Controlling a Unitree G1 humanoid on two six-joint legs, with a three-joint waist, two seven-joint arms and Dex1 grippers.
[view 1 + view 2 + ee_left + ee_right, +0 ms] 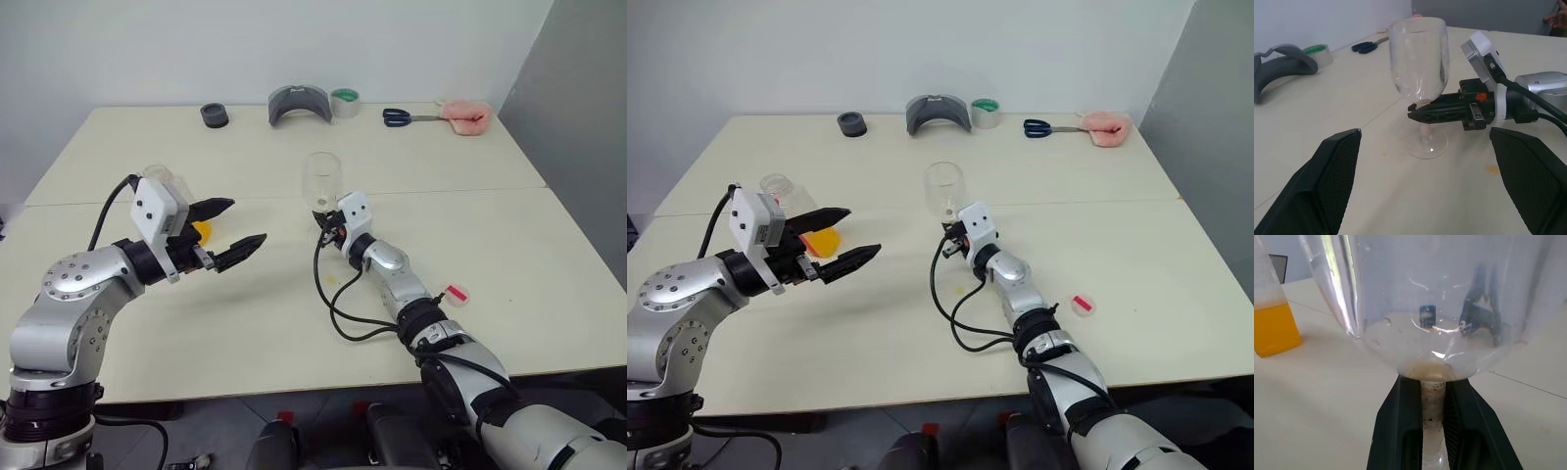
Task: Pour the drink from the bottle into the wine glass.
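Wine glass (321,182) stands upright near the middle of the pale table (549,255), and my right gripper (1418,114) has its two black fingers (1400,431) closed on the thin stem just under the bowl, one finger on each side. The foot rests flat on the tabletop. The bowl looks empty apart from droplets and a faint film at the bottom.

My left gripper (227,233) hovers above the table at about nine o'clock from the glass, well apart from it, with its fingers spread wide and nothing between them. It points across toward the glass and my right gripper.

Just behind my left gripper stands the bottle (776,186), clear plastic with its mouth open, partly hidden by the wrist. The drink (1271,328), translucent orange, fills its lower part; its orange also shows between my left fingers in the head views. From the glass, the bottle is also at about nine o'clock.

A pinkish-red cap (458,292) lies on the table at about four o'clock from the glass, beside my right forearm. A few small yellowish spots mark the tabletop near the foot of the glass.

Along the far edge of the table, from about eleven to one o'clock, lie a dark round object (215,115), a grey curved piece (299,102), a roll of tape (345,102), blue-handled scissors (400,117) and a pink cloth (466,116).
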